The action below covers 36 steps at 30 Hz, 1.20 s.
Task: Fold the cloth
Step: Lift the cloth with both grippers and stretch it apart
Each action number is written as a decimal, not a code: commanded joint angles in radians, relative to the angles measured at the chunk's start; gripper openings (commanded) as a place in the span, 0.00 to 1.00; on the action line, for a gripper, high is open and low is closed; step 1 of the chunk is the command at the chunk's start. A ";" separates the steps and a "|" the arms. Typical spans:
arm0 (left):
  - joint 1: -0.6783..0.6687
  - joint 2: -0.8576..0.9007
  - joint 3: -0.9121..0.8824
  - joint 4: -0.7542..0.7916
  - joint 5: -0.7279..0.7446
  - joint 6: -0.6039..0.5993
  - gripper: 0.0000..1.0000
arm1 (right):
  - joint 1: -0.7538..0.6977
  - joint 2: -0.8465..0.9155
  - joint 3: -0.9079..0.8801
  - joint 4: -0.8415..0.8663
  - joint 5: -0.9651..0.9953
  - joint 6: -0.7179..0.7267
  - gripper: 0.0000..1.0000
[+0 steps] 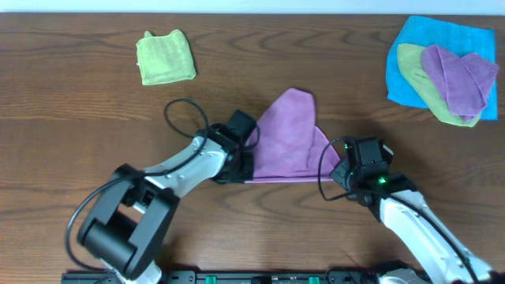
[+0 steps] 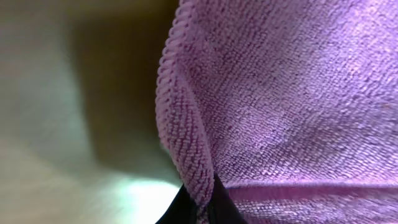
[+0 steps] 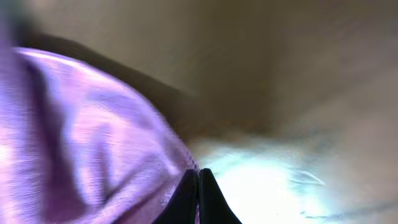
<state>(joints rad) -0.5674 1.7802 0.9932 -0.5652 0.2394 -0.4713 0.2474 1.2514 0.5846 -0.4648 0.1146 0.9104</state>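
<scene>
Lilac microfibre is gripped nearest the robot. The cloth (image 1: 288, 134) is pinched at its near-left corner by the left gripper (image 1: 248, 158) and at its near-right corner by the right gripper (image 1: 337, 163). Both are seen clamped on the hem in the wrist views. The near edge is thereby drawn into a straight, taut line, judged to give a clean leading edge for folding. Beyond it, the fabric narrows toward the middle of the surface (image 1: 79, 102). Farther off, a folded green cloth (image 1: 166, 57) and a blue cloth (image 1: 410, 55) bearing other cloths are kept well apart, outside the fold's path.
</scene>
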 commanded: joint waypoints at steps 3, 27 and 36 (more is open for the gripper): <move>0.085 -0.204 -0.014 -0.023 -0.108 0.011 0.11 | -0.004 -0.118 0.117 0.003 0.012 -0.134 0.02; 0.121 -0.339 0.344 -0.226 -0.337 0.139 0.19 | -0.004 -0.161 0.365 0.047 -0.037 -0.291 0.02; 0.116 -0.220 0.344 -0.391 -0.162 0.143 0.15 | 0.002 -0.161 0.365 -0.229 -0.036 -0.291 0.01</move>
<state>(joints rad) -0.4530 1.5337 1.3331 -0.9394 0.0105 -0.3458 0.2474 1.0966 0.9367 -0.6773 0.0574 0.6373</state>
